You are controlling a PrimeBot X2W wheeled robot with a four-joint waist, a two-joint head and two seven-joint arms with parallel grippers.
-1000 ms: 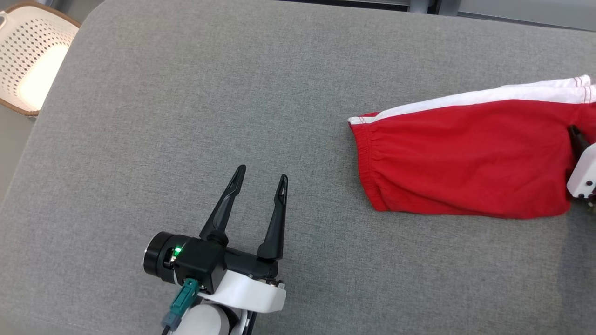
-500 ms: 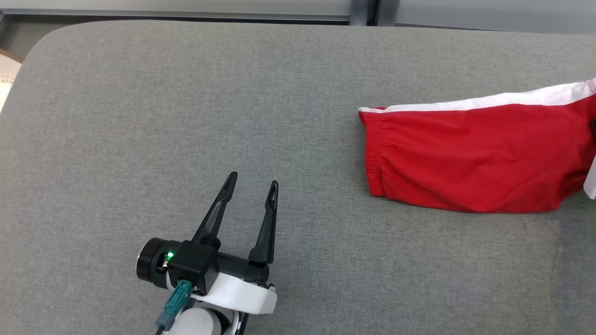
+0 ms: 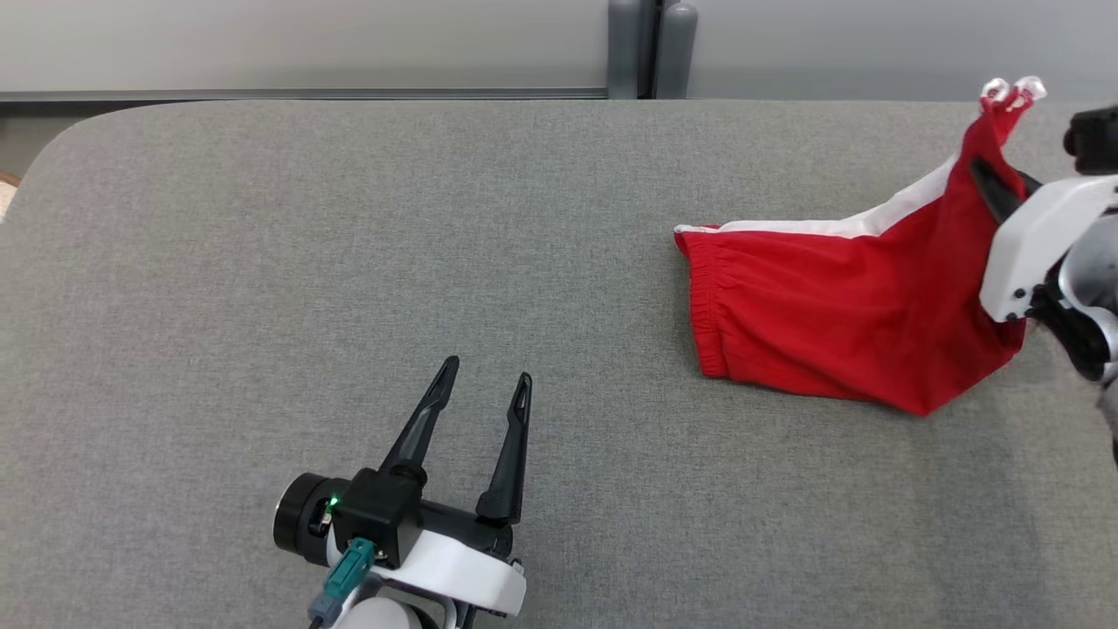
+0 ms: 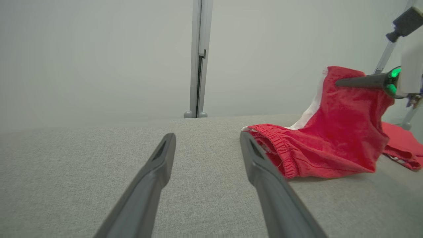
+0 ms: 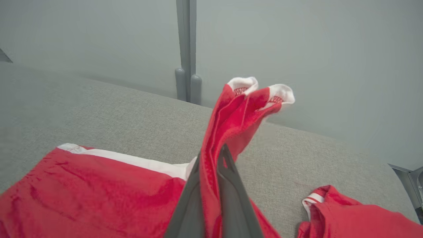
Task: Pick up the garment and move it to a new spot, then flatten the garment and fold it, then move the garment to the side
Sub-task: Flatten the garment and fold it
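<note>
The garment, red shorts with a white side stripe, lies at the right side of the grey cloth-covered table, its gathered waistband pointing left. The left part lies flat on the surface, while the right end rises off it in a bunched peak. The right gripper has its two dark fingers pinched together on that raised cloth. In the right wrist view the red fabric is squeezed between them, and two white-edged hem corners stick up past the fingertips. A further red fold with a striped white hem lies on the table to the right; whether it joins the same shorts cannot be told. The left gripper hovers at the near middle of the table, fingers spread apart and holding nothing, well to the left of the waistband. A grey post stands beyond the far edge.
</note>
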